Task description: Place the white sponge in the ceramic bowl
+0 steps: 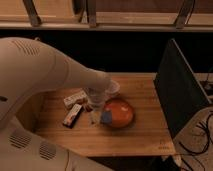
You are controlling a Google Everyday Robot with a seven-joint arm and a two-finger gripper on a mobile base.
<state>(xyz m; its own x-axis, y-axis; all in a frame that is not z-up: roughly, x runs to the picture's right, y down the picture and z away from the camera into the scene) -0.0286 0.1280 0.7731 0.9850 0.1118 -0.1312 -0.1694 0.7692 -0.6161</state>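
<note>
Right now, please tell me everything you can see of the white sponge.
The white sponge is a small, flat, squarish pad with a bluish-grey face and a pale edge. It is tilted, with its face toward the camera, at the left rim of the ceramic bowl. The gripper, just left of the bowl, appears shut on the sponge's left side. I cannot tell whether the sponge touches the bowl.

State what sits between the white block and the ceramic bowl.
Camera view: the end effector hangs there, shut on the white sponge at the ceramic bowl's left rim.

Dim warm light, dark background; the hand [96, 116] hangs shadowed at the rim of the ceramic bowl [123, 113].
</note>
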